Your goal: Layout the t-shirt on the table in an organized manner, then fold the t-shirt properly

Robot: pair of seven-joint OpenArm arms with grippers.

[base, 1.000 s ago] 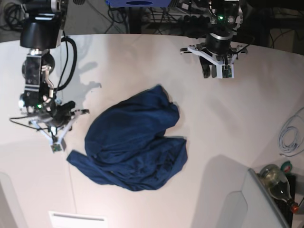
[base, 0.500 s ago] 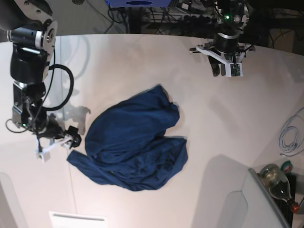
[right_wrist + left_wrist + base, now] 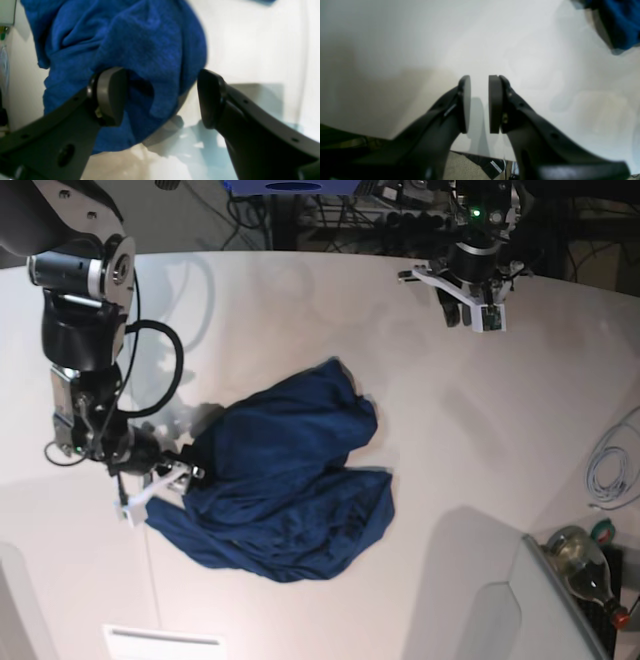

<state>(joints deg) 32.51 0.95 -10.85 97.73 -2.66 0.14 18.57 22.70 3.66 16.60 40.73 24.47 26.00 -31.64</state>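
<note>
at the shirt's near-left edge, right gripper [image 3: 160, 100] gapes around a fold.
1 second ago it hung clear; crumpled t-shirt [image 3: 285, 480] mid-table [image 3: 480, 420]; far left gripper [image 3: 480, 103], empty, slightly parted, retreated.

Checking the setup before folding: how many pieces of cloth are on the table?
1. The t-shirt lies crumpled mid-table, its edge between the open right claw's jaws. Nothing suggests another piece beneath, though the folds could hide one.
</note>
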